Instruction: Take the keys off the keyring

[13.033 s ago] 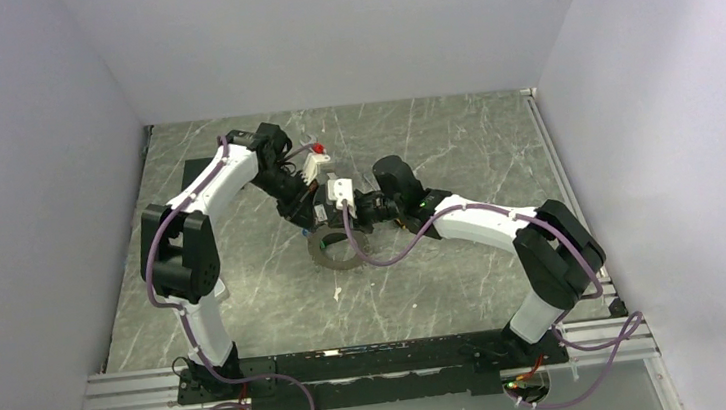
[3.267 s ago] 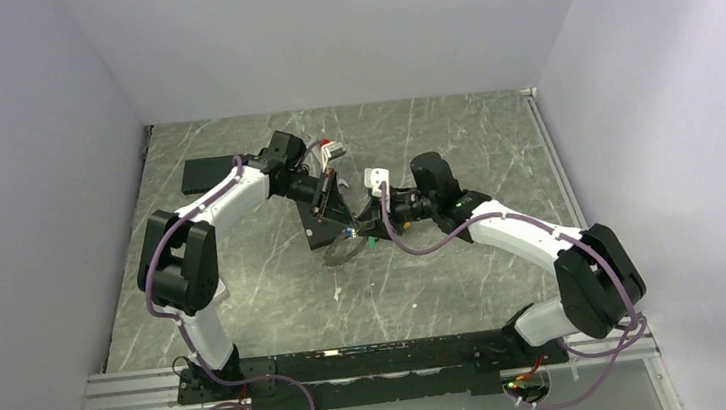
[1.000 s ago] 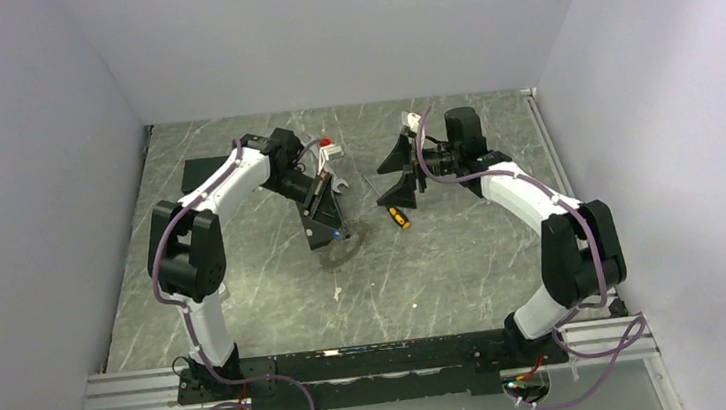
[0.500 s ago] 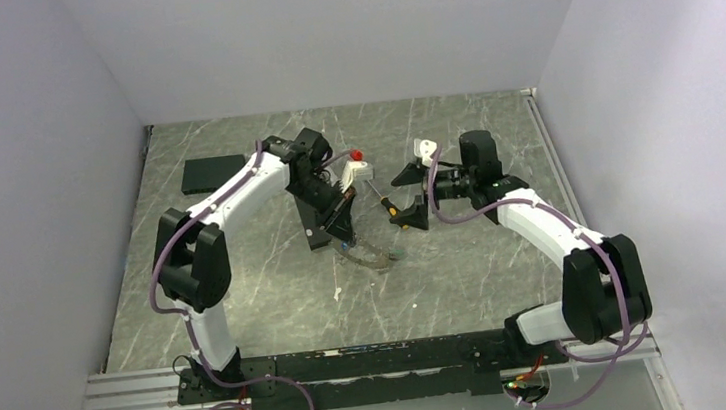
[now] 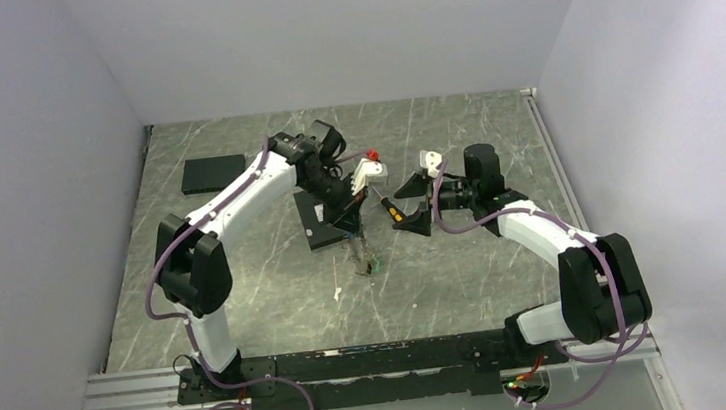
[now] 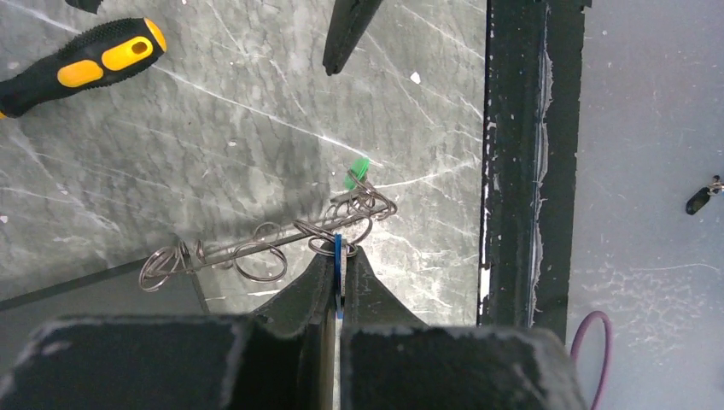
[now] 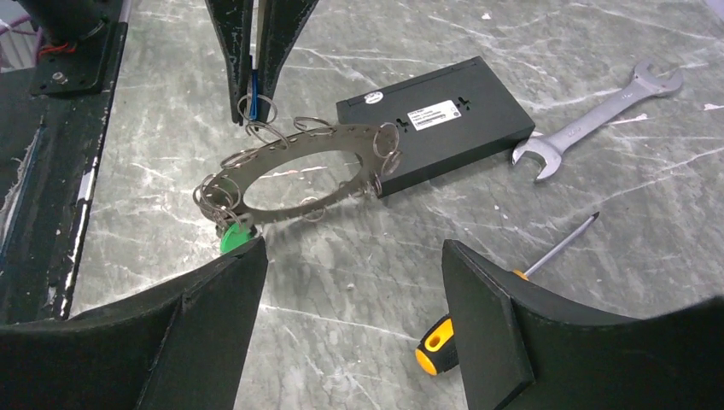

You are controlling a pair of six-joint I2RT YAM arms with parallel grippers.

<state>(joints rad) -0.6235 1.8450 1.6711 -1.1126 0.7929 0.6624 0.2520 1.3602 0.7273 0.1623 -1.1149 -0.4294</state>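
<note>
Left gripper [image 6: 339, 258] fingers together, clamped on blue key [image 7: 253, 85]; keyring [image 7: 294, 205] hangs tilted from that key by a small wire loop, over the table [image 7: 598, 282]; green key [image 7: 232, 237] on the keyring's low end, at 7 o'clock of the keyring in right wrist view; cannot tell if it touches the table. Right gripper [image 5: 414, 205] fingers wide apart, holding nothing, at 3 o'clock of left gripper in top view; screwdriver [image 5: 397, 214] lying between the two; box [image 7: 444, 120] at 10 to 11 o'clock of keyring; spanner [image 7: 589, 120] at 12 o'clock of box.
</note>
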